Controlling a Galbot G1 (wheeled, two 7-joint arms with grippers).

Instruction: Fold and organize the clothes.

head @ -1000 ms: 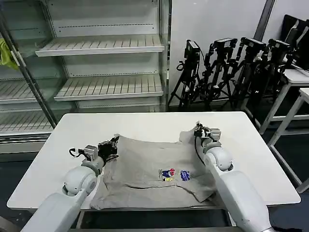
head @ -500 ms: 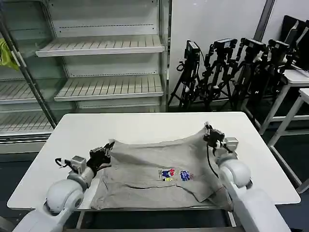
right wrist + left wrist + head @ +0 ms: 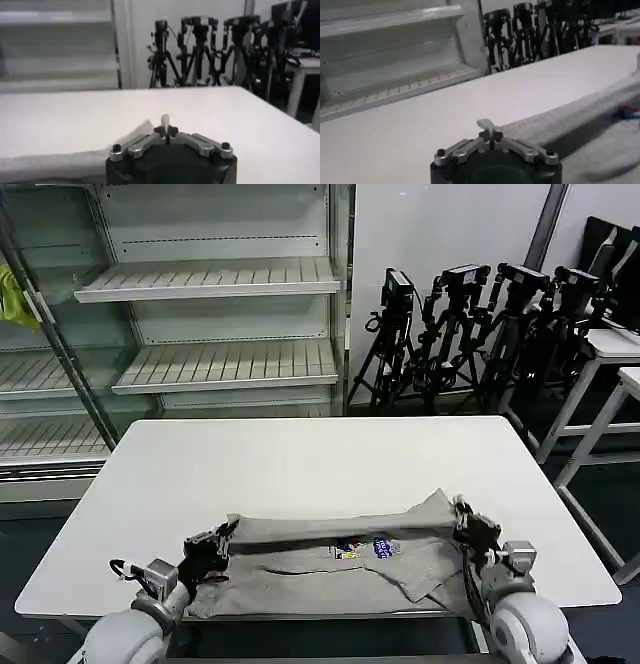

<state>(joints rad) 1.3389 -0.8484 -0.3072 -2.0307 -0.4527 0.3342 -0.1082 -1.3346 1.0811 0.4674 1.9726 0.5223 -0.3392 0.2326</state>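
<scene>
Counter (image 3: 300, 459): white, with most of its far half bare; an open shelving unit (image 3: 210, 279) stands beyond the far edge and a row of tripods (image 3: 480, 324) beyond the far right corner.
T-shirt (image 3: 330, 569): light grey, lying along the near edge, roughly centred between the near left and near right corners. Its long axis runs left to right, parallel to that edge. A doubled band of cloth stretches taut between the two pincers above the flat lower layer, and the chest print (image 3: 365, 549) peeks out just under the band.
Left pincer (image 3: 215, 546): at the shirt's left end, near the near left corner, clenched on the cloth; the left wrist view shows the fingertips (image 3: 490, 134) pressed together with a tab of fabric pinched between them.
Right pincer (image 3: 468, 529): at the shirt's right end, toward the near right corner, likewise clamped on the cloth; in the right wrist view a sliver of fabric stands up from the closed tips.
Key relation: the held fold hangs between the arms, each equally near its own end; laying it down probably means lowering both toward the near edge together.
Obstructions: none on the counter near the shirt.
</scene>
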